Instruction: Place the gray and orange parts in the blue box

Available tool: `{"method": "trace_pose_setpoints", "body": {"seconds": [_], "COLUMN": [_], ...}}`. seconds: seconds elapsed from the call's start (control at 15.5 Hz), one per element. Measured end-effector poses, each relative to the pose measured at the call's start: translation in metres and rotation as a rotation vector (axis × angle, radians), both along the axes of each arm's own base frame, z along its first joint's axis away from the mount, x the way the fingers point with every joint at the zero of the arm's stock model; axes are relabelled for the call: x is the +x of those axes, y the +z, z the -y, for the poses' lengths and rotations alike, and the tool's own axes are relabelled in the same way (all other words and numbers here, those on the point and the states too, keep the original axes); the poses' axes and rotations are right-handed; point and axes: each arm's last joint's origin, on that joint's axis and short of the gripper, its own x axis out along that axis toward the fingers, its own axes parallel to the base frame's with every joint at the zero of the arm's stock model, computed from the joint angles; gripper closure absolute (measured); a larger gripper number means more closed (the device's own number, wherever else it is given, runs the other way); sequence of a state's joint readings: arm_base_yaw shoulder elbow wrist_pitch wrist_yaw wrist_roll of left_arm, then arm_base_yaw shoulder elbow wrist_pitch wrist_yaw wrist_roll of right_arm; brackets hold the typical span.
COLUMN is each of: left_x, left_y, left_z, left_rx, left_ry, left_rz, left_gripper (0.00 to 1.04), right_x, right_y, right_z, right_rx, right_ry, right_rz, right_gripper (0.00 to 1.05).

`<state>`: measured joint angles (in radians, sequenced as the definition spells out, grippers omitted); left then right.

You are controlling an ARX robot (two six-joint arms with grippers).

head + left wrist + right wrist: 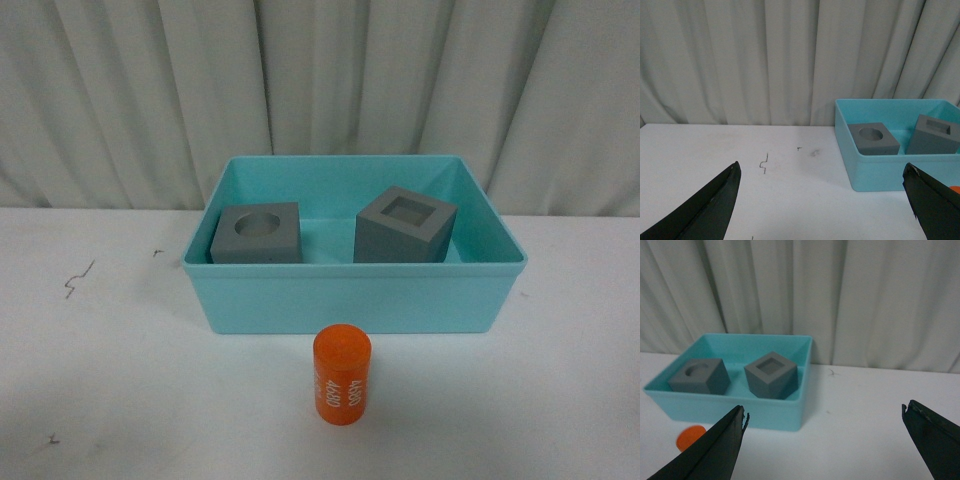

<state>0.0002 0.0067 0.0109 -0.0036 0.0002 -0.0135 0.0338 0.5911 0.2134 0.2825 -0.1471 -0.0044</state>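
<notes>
Both gray cubes are already in the blue box. The cube with the round hole sits on the left. The cube with the square hole sits on the right and looks tipped a little.

Only the orange cylinder is not in yet. It stands upright on the white desk, just in front of the box's near wall, close to the middle.

The left jaws and the right jaws are both wide apart and hold nothing.

The next job is likely to pick up the cylinder. It is round and could roll if knocked over (so come down from the top, slowly). Put one jaw on each side and squeeze softly. Lift it higher than the rim, then let go over the bare floor between the cubes.
</notes>
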Motion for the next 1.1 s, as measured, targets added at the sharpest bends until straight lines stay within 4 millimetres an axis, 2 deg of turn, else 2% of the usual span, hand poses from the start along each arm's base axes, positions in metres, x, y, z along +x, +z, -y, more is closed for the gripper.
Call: {"method": "trace_pose_setpoints", "body": {"seconds": [0.19,0.39,0.45,0.58,0.65,0.84,1.1], "left_x": [0.000,0.000,0.000,0.000,0.000,0.000,0.000], "left_y": [0.000,0.000,0.000,0.000,0.000,0.000,0.000], "left_z": [0.000,0.000,0.000,0.000,0.000,0.000,0.000], "left_rx": [0.000,0.000,0.000,0.000,0.000,0.000,0.000], "left_ry": [0.000,0.000,0.000,0.000,0.000,0.000,0.000], "left_rz": [0.000,0.000,0.000,0.000,0.000,0.000,0.000], "left_gripper": [0.07,0.07,0.07,0.07,0.07,0.07,0.07], "right_x": [0.064,0.112,0.130,0.146,0.151,0.158,0.170], "right_y": [0.013,0.010,0.010,0.004,-0.013,-0.045,-0.062], "right_z": [-0.025,-0.061,-0.082,-0.108,-0.129,-0.154,-0.179], "right_rx": [0.081,0.111,0.110,0.085,0.039,-0.055,-0.180], "right_ry": [0.055,0.134,0.182,0.237,0.271,0.305,0.427], "right_rz": [-0.131,-0.331,-0.415,-0.525,-0.629,-0.775,-0.814], "right_gripper": [0.06,0.06,0.06,0.06,0.06,0.06,0.06]}}
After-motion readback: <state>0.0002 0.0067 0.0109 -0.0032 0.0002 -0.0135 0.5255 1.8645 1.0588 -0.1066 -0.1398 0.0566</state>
